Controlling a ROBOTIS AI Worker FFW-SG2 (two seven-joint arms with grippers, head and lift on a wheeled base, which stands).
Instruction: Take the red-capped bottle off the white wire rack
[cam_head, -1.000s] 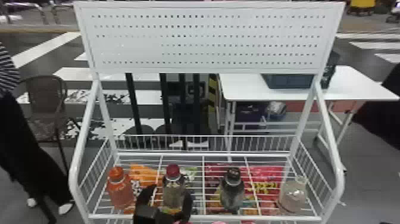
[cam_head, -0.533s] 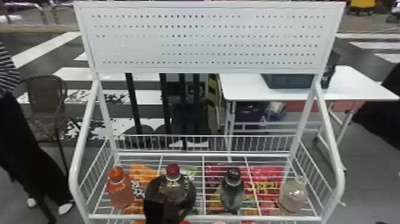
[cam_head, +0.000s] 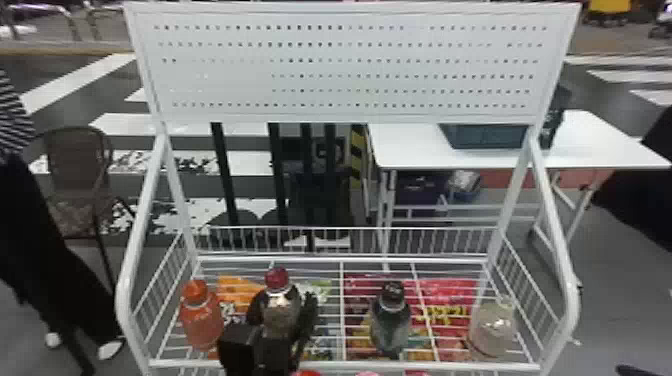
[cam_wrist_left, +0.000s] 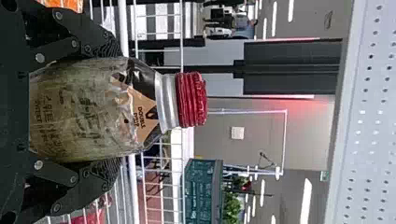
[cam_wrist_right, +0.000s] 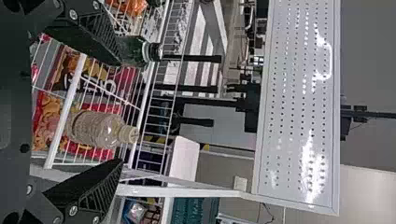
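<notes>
The red-capped bottle (cam_head: 278, 311) is at the left-centre of the white wire rack (cam_head: 342, 367), between the fingers of my left gripper (cam_head: 283, 301). Close up in the left wrist view, that left gripper (cam_wrist_left: 117, 110) is shut on the body of the bottle (cam_wrist_left: 79, 109), one finger against each side, with its red cap (cam_wrist_left: 192, 99) and neck beyond the fingers. The base is hidden, so I cannot tell whether it touches the rack. My right gripper (cam_wrist_right: 120, 112) stands open before the rack, nothing held between its fingers.
An orange bottle (cam_head: 201, 317) stands close left of my left gripper. A dark-capped bottle (cam_head: 391, 320) and a clear bottle (cam_head: 492, 327) stand to the right. Colourful packets (cam_head: 450, 310) show through the wires. A perforated white panel (cam_head: 345, 70) rises above the rack.
My left gripper's fingers have come up around the bottle and then closed in on it from a wider spread. The red cap has shifted slightly left and up in the head view.
</notes>
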